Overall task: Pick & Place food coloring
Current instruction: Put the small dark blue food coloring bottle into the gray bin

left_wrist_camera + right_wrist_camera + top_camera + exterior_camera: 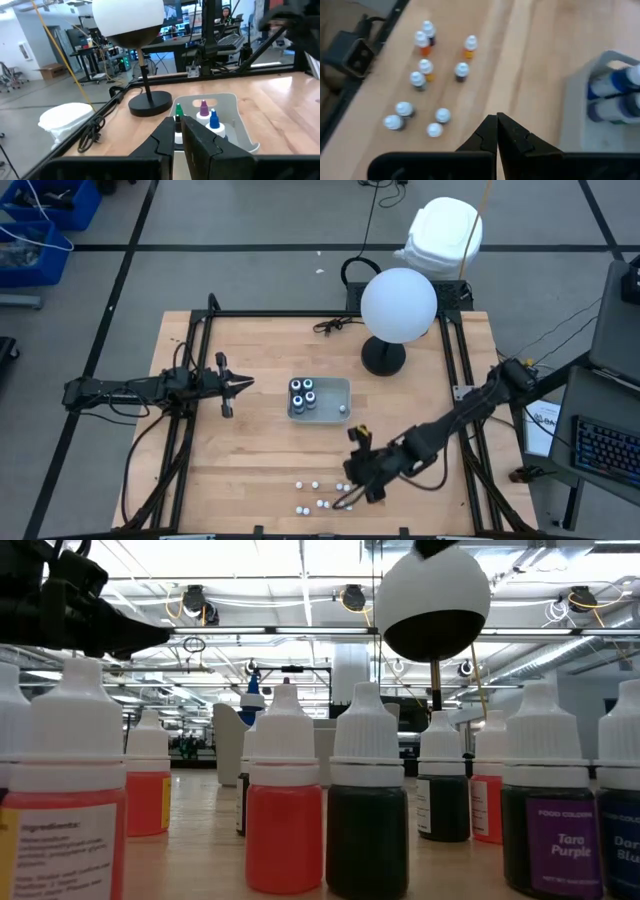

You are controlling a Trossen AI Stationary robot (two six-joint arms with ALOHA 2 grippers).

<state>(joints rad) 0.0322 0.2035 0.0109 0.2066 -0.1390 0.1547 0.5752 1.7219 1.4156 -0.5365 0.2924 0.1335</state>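
Ten dropper bottles (424, 66) clustered just beyond right claw (497, 119), fingers pressed together, empty

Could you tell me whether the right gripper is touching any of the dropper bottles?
Apart. The right wrist view shows the right gripper empty, with bare table between it and the dropper bottles.

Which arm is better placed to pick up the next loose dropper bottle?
Right. Its claw hangs beside the loose dropper bottles at the table's near edge; the left claw waits farther off, beside the tray.
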